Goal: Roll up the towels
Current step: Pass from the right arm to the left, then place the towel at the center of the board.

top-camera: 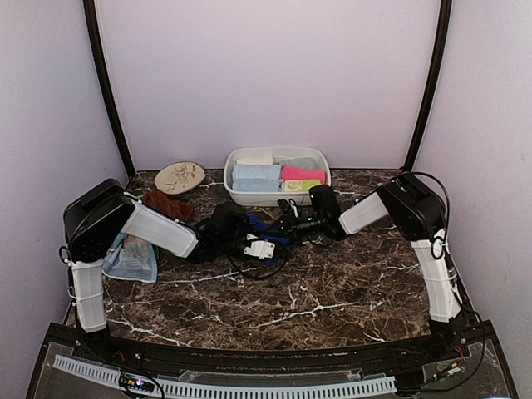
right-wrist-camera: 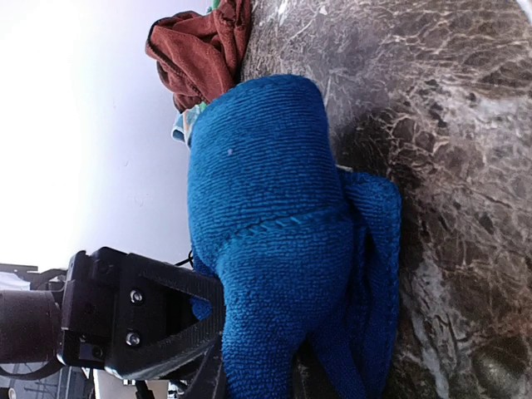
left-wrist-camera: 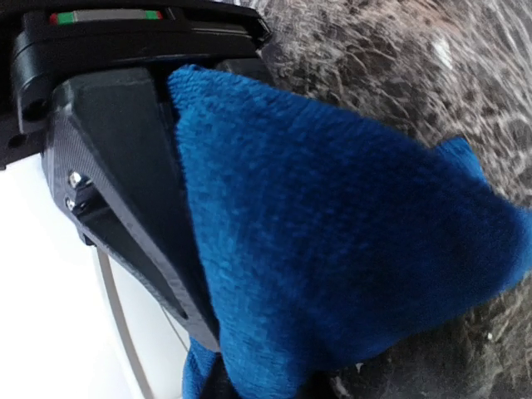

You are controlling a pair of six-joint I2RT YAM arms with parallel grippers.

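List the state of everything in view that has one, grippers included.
royal blue towel: partly rolled, one end loose
left gripper: shut on royal blue towel
right gripper: shut on royal blue towel
rust-brown towel: crumpled heap, not rolled
pale towel: lying loose, not rolled
white tub: upright, full
towels in tub: neat bundles; rolled or folded, cannot tell
plate: flat, nothing on it

One white tub (top-camera: 277, 198) holds about six towels (top-camera: 256, 173). Outside the tub lie three: one royal blue towel (right-wrist-camera: 266, 249), one rust-brown towel (top-camera: 166, 203) and one pale towel (top-camera: 133, 258). One plate (top-camera: 179, 176) sits left of the tub.
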